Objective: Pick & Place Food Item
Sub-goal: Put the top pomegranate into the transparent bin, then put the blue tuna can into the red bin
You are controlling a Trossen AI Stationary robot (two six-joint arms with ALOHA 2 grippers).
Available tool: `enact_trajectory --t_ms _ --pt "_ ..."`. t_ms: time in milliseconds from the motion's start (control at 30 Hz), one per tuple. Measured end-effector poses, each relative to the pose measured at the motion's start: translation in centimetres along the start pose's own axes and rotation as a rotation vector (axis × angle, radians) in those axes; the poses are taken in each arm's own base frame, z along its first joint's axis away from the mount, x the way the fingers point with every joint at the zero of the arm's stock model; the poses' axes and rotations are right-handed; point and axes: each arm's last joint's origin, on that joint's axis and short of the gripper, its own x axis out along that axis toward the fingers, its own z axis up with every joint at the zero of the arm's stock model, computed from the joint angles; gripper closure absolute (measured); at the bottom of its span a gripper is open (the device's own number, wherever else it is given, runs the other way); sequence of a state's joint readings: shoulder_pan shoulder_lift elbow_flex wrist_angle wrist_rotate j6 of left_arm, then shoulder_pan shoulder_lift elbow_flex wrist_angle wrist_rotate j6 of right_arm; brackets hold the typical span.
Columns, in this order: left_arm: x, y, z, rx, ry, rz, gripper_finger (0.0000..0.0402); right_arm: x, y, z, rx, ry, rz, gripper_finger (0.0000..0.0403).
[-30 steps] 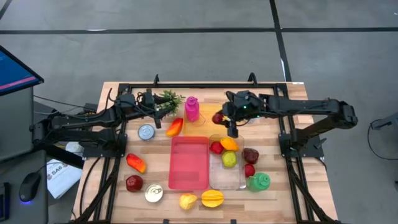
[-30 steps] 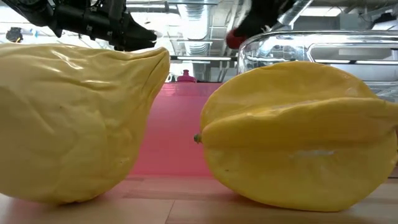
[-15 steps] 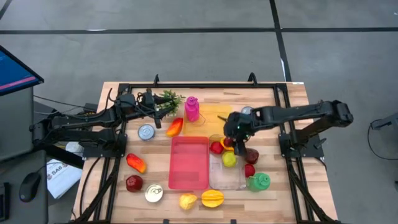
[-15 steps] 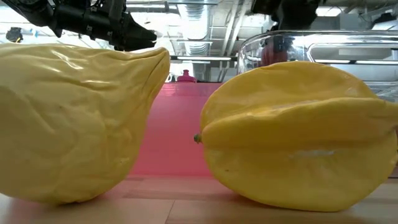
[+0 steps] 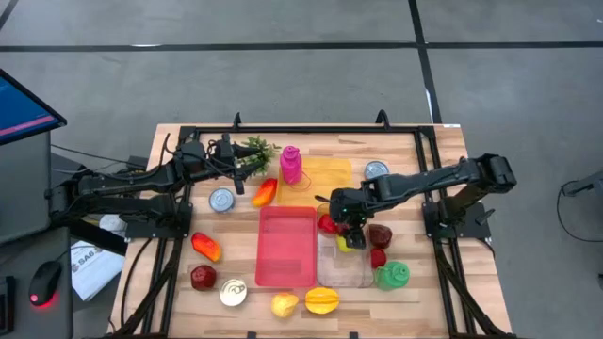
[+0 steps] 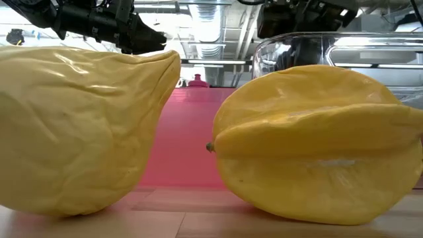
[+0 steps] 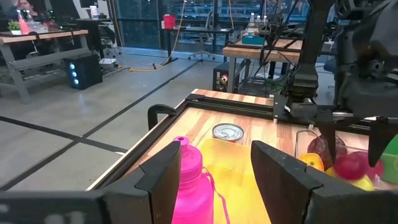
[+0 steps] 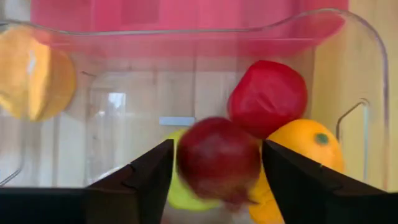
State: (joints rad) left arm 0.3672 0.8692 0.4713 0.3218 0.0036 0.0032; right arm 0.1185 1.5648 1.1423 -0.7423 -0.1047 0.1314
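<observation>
Right tool: we see it low over the clear bin, at the bin's far end; its fingers stand apart.
Dark red fruit: we see it between those spread fingers, with a gap on each side; whether it rests on the fruit below, we cannot tell.
Bin contents: inside the clear bin, under the dark red fruit, lie a red fruit, an orange fruit and a yellow-green fruit, all crowded together at the bin's far end.
Pink tray: flat on the surface, touching the clear bin's left side.
Near the bin: a dark red fruit and a green item sit just beside its right wall; a star fruit and a yellow fruit lie in front of it.
Beyond the bin: a yellow tray, a can and a pink bottle.
Left tool: well to the left of the clear bin, near the pink bottle; its fingers stand partly apart with nothing between them.
</observation>
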Motion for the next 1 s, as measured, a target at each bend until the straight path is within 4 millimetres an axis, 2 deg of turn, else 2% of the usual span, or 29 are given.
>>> enact_trajectory --t_ms 133,233,367,500,733,1000 --pt "0.0 0.0 0.0 0.0 0.0 0.0 0.0222 0.3 0.0 0.0 -0.025 0.014 0.0 0.0131" --pt "0.0 0.0 0.0 0.0 0.0 0.0 0.0222 -0.2 0.2 -0.2 -0.055 0.011 0.004 0.0125" --pt "0.0 0.0 0.0 0.0 0.0 0.0 0.022 -2.0 0.2 -0.2 -0.061 -0.052 0.008 0.0128" --pt "0.0 0.0 0.0 0.0 0.0 0.0 0.0222 -4.7 -0.1 -0.5 -0.078 -0.14 0.005 0.0137" --pt "0.0 0.0 0.0 0.0 0.0 0.0 0.0224 -9.4 -1.0 -1.1 -0.155 -0.343 -0.121 0.0166" --pt "0.0 0.0 0.0 0.0 0.0 0.0 0.0224 -12.7 -2.1 -2.0 -0.214 -0.464 -0.273 0.0234"
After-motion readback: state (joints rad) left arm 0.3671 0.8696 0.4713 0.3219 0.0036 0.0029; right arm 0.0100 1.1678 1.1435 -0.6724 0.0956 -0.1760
